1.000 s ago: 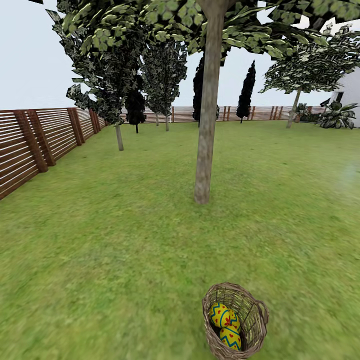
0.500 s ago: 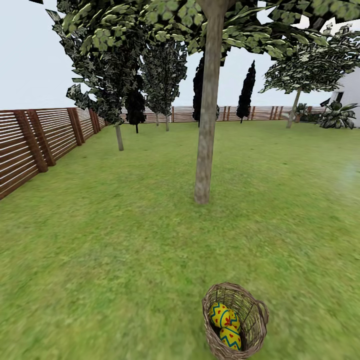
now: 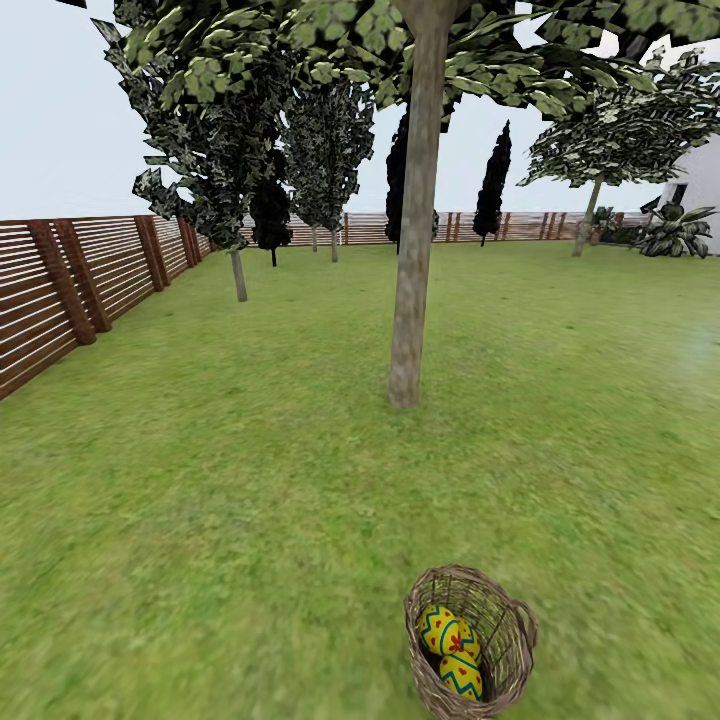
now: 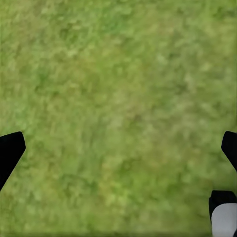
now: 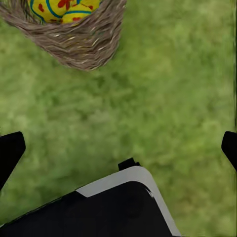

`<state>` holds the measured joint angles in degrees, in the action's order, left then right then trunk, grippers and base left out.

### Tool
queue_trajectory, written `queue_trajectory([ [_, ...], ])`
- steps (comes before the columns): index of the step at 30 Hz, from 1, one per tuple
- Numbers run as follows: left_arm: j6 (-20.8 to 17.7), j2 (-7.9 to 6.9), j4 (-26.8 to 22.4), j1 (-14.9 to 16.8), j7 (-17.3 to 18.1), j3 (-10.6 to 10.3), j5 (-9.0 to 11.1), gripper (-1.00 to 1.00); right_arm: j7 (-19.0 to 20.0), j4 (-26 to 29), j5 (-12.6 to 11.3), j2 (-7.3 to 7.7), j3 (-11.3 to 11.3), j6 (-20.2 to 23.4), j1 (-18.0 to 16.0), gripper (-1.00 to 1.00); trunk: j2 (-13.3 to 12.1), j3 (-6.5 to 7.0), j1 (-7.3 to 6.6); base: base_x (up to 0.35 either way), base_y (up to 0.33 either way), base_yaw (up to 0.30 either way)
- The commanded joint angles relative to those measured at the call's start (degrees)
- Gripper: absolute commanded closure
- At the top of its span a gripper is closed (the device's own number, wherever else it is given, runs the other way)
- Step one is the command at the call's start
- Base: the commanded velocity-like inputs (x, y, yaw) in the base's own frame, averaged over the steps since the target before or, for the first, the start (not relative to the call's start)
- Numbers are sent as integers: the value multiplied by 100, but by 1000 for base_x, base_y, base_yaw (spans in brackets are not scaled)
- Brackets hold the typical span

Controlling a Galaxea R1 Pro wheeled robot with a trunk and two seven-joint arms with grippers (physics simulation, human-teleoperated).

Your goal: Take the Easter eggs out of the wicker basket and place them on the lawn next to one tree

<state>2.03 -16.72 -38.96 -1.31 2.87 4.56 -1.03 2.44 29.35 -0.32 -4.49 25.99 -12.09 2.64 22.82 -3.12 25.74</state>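
Right claw point(image 5: 118, 148): its two dark fingertips are showing at opposite edges of the right wrist view, spread wide and holding nothing. It is hanging over bare grass. The basket point(image 5: 74, 42) is sitting ahead of this claw, just beyond the fingertips, with the eggs point(image 5: 64, 10) showing over its rim.

Left claw point(image 4: 118, 148): likewise released, fingertips wide apart, nothing between them, hovering over the lawn point(image 4: 118, 98) with no task item near it.

In the head view, the basket point(image 3: 470, 640) is resting on the grass close to the robot and is appearing tipped toward the camera. Three eggs point(image 3: 450, 650) are visible inside, touching each other; one is partly hidden behind the others.

Farther off, well beyond the basket, the thick-trunked tree point(image 3: 410, 300) is standing alone on the grass. A slatted fence point(image 3: 90, 280) is running behind it.

Risks noted:
- The basket is looking light and open-woven; a claw descending on its rim is likely to tip or push it.
- The eggs are round and lying packed together; a grip off-centre is likely to squeeze one out or roll its neighbour.
- Placed by the trunk, an egg may roll away on release.
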Motion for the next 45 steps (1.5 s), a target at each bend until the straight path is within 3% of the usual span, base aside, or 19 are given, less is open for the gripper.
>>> queue_trajectory([
  [1, 8, 2, -6, -1, 30, 18, -11, -100, 58, 237, -3, -40, 47, 17, 105, -100, 10, -10, 4, 0, 0, 0],
  [3, 8, 2, -6, -1, 30, 18, -11, -100, 101, 765, -3, -113, 71, 120, 347, -100, 10, -10, 4, 0, 0, 0],
  [4, 10, 2, -6, -1, 27, 17, -11, -100, 129, 1381, -5, -188, 86, 314, 615, -100, 10, -10, 4, 0, 0, 0],
  [8, 10, 2, -4, -1, 23, 11, -11, -100, 166, 2810, -126, -385, 104, 1069, 1143, -100, 10, -10, 4, 0, 0, 0],
  [14, 10, 3, -6, -1, 21, 3, -11, -100, 175, 4012, -660, -477, 126, 1899, 1414, -100, 10, -10, 4, 0, 0, 0],
  [22, 16, 4, -6, 2, 21, 0, -11, -100, 141, 5230, -876, -514, 122, 2717, 1559, -100, 10, -10, 4, 0, 0, 0],
  [28, 24, 8, -6, 1, 21, -7, -11, -100, 128, 5935, -892, -498, 113, 3375, 1569, -100, 10, -10, 4, 0, 0, 0],
  [34, 36, 4, -6, 0, 21, -1, -11, -100, 125, 6104, -896, -460, 129, 4011, 1520, -100, 10, -10, 4, 0, 0, 0],
  [38, 45, 3, -6, 2, 24, 8, -11, -100, 125, 6131, -895, -444, 127, 4481, 1315, -100, 10, -10, 4, 0, 0, 0],
  [45, 59, -1, -3, 1, 34, 17, -11, -100, 103, 6143, -849, -361, 143, 5294, 531, -100, 10, -10, 4, 0, 0, 0],
])
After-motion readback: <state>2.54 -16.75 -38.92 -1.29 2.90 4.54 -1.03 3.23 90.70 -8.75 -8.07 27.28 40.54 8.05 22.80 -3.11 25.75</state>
